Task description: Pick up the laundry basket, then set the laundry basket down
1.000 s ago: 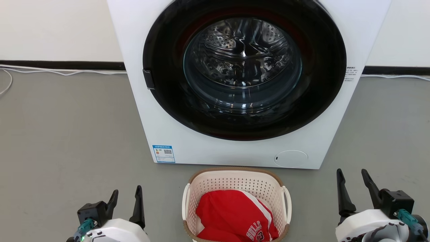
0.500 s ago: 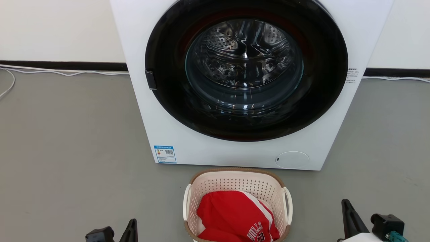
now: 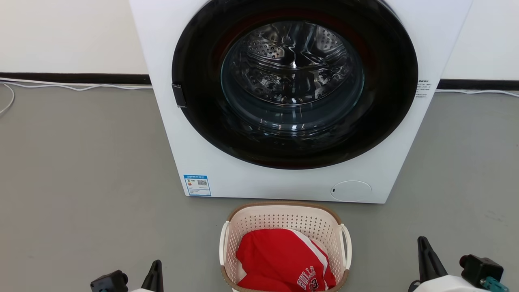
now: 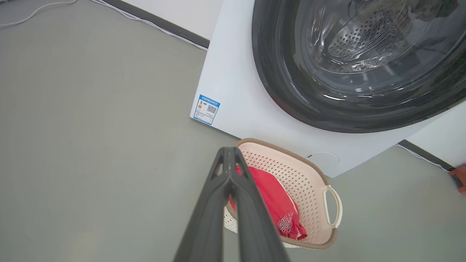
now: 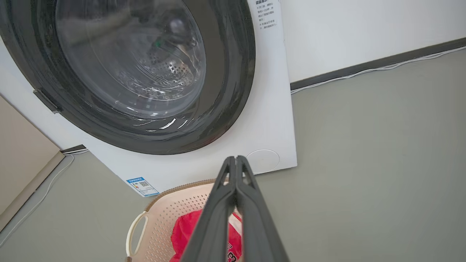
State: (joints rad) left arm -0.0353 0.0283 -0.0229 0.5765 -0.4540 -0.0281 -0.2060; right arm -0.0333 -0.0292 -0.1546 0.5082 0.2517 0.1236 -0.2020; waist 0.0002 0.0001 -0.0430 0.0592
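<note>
The left gripper (image 4: 229,151) ends in two long fingers (image 4: 213,211) of matt dark grey plastic. They are broad at the near end and narrow to slim tips, each with a small triangular opening just behind the tip. The right gripper (image 5: 236,159) has fingers (image 5: 218,225) of the same colour and cut. In the head view, the right wrist has a glossy white rounded shell (image 3: 444,284). A squarish right black block (image 3: 480,268) sits on the shell's right, with a teal-green connector (image 3: 495,284) at its near corner. The connector may be a cable plug, but the frame edge cuts it off. The left wrist has a matching left black block (image 3: 108,281), left of its dark fingers.
</note>
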